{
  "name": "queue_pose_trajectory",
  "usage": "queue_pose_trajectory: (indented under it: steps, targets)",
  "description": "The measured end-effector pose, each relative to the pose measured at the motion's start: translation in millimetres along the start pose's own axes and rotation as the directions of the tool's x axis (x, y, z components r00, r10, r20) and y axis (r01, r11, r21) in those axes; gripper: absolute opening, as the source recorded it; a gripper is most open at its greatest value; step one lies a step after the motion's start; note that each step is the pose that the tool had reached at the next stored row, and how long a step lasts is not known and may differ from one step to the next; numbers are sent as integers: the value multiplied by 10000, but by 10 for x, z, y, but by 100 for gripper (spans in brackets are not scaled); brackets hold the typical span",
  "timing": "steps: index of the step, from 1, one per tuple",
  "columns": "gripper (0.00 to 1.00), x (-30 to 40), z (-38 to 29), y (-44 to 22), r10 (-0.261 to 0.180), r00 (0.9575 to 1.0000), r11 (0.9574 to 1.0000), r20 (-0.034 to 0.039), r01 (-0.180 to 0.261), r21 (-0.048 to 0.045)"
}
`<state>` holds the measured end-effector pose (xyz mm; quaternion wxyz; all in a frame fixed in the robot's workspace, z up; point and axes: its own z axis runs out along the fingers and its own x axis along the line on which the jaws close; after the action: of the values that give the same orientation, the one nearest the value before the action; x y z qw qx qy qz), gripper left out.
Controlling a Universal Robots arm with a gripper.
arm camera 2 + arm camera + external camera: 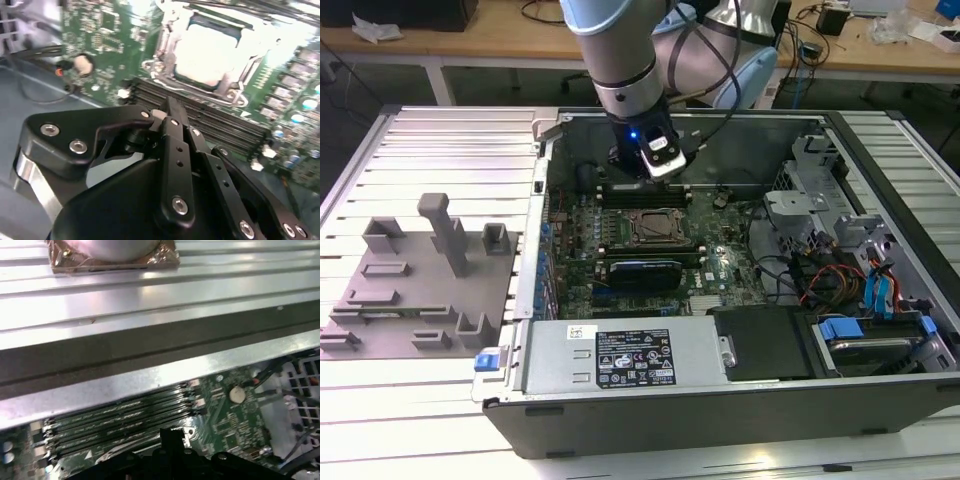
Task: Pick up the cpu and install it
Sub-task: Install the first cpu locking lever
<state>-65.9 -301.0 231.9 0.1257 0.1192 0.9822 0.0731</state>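
Fingers of the gripper [172, 112] are drawn together into one narrow black tip in the second wrist view, with no gap between them and nothing pinched there. That tip hangs over the row of memory slots [210, 122], just short of the socket frame [165, 52]; whether it touches the board cannot be told. The cpu [210, 52] lies flat inside that frame, its pale metal top facing up, with the metal bracket around its edges. In the exterior view the gripper [660, 160] is inside the open computer case [720, 400], near its far wall, and the cpu [655, 227] sits in the socket on the green motherboard [720, 265], just in front of the gripper. A grey plastic tray [410, 300] with upright posts rests on the ribbed table to the exterior view's left, well apart from the arm.
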Motion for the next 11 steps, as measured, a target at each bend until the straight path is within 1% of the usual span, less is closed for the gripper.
queue_pose_trajectory:
  steps: [1, 2, 3, 4, 5, 8, 9, 10, 11]
  targets:
    - [11, -13, 4, 3, 16, 9997, 9999, -239, -13, 121]
    - [11, -23, 7, 5, 28, 9992, 9998, -400, -20, 207]
    - [11, -37, 11, 9, 47, 9980, 9995, -628, -27, 329]
    - [11, -48, 14, 11, 60, 9969, 9992, -780, -28, 411]
    - [11, -57, 17, 13, 58, 9962, 9986, -866, -11, 536]
    - [11, -58, 17, 13, 55, 9962, 9986, -866, -8, 537]
    - [11, -64, 19, 15, 48, 9962, 9983, -871, 2, 577]
    - [11, -70, 21, 16, 39, 9961, 9978, -880, 19, 657]
    - [11, -87, 25, 19, 30, 9957, 9969, -923, 43, 785]
